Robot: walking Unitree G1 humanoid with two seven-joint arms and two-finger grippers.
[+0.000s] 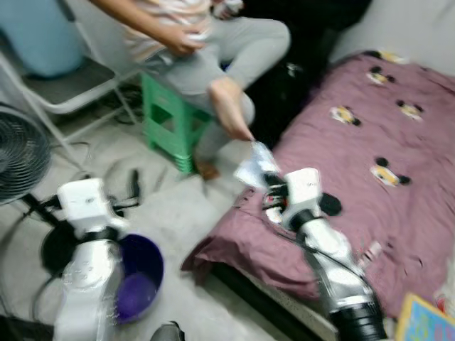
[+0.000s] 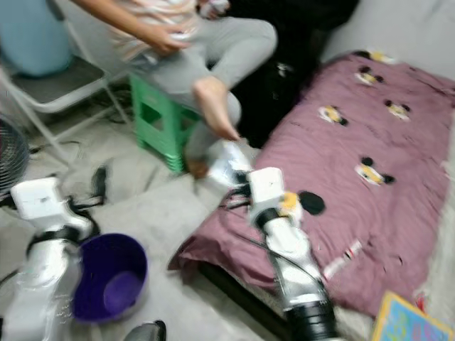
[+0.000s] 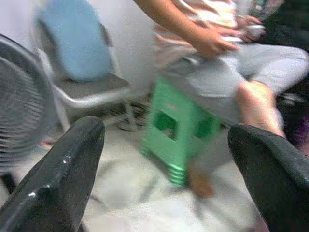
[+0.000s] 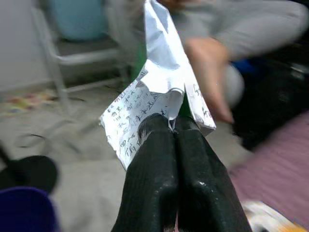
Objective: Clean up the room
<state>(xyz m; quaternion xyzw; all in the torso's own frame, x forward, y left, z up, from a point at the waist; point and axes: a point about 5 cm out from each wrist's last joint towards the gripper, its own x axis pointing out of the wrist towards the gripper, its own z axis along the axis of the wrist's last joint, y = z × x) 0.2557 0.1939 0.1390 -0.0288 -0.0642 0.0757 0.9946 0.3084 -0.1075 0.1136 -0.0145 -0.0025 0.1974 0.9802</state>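
My right tool has its two black fingers pressed together on a crumpled sheet of white paper printed with dark characters; the sheet stands up out of the fingertips, held in the air over the near corner of the bed. That bed carries a mauve cover dotted with cartoon mouse heads, and a colourful book corner lies at its near end, beside my right arm.

My left tool hangs with its fingers spread wide apart, nothing between them, pointing across the grey floor. Below my left arm a purple bucket sits on the floor, well apart from the paper.

Beyond both tools a person in grey trousers sits on a green plastic stool, one bare foot raised near the paper. Further off stand a white folding chair with a blue cushion, and a fan at my left.
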